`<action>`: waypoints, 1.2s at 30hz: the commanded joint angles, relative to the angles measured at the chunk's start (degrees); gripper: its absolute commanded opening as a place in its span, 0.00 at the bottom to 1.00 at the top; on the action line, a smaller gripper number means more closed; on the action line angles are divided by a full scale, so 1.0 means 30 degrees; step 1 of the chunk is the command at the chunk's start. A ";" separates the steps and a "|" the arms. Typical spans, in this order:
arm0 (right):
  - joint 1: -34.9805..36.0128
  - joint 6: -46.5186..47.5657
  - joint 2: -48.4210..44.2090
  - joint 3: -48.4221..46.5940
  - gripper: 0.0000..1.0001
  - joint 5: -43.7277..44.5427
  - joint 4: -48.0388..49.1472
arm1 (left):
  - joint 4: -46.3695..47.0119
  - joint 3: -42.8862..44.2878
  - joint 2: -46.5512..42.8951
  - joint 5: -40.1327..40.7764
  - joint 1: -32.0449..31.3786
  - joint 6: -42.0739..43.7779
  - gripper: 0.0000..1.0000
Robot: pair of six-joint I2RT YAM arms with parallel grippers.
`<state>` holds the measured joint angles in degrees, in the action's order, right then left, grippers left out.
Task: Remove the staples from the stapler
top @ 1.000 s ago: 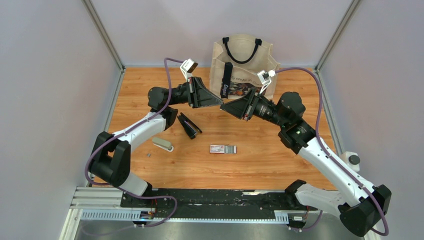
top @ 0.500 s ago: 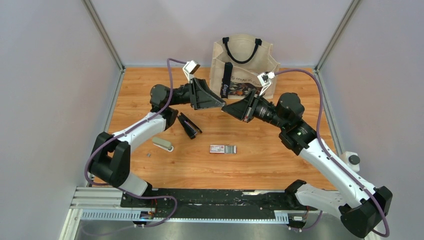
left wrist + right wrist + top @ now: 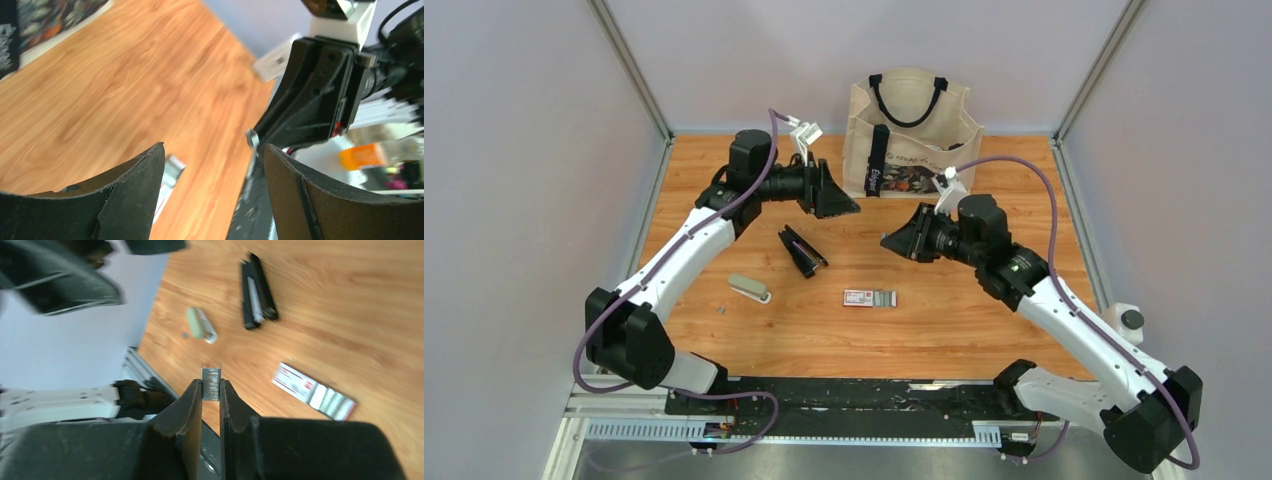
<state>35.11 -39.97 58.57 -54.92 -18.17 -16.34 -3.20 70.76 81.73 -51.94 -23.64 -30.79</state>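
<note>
Currently: your right gripper (image 3: 210,386) is nearly closed, pinching the staples (image 3: 211,376) at its fingertips, above the table. Your left gripper (image 3: 214,152) is spread wide and empty. The right wrist view shows the strip best; overhead it's just a speck, though the black stapler (image 3: 802,251) shows.

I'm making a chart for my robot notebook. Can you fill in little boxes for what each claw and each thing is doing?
right gripper: shut on the staples, held above the table
left gripper: open, empty
black stapler: lying opened out on the table
small pale stapler: lying left of the black stapler
staple box: lying flat, mid-table
tote bag: standing at the far edge
</note>
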 commanded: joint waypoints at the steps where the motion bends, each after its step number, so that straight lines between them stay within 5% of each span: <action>1: 0.0364 0.0431 0.1217 0.1574 0.12 0.2510 -0.1995 | -0.9596 0.0266 0.0063 0.2547 -0.0030 0.9465 0.80; 12: 0.3323 -0.0359 0.5847 0.0933 0.05 0.8927 -0.4017 | -0.8340 -0.4245 -0.1843 0.4865 -0.0060 1.2165 0.82; 36: 0.4614 -0.1239 1.0390 -0.0386 0.06 1.0423 -0.3724 | -0.7517 -0.5921 -0.2987 0.5067 -0.1934 1.2986 0.84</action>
<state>48.34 -42.33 88.84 -54.00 10.52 -28.23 -27.33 53.52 74.63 -37.87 -28.42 5.96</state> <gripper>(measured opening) 0.167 0.833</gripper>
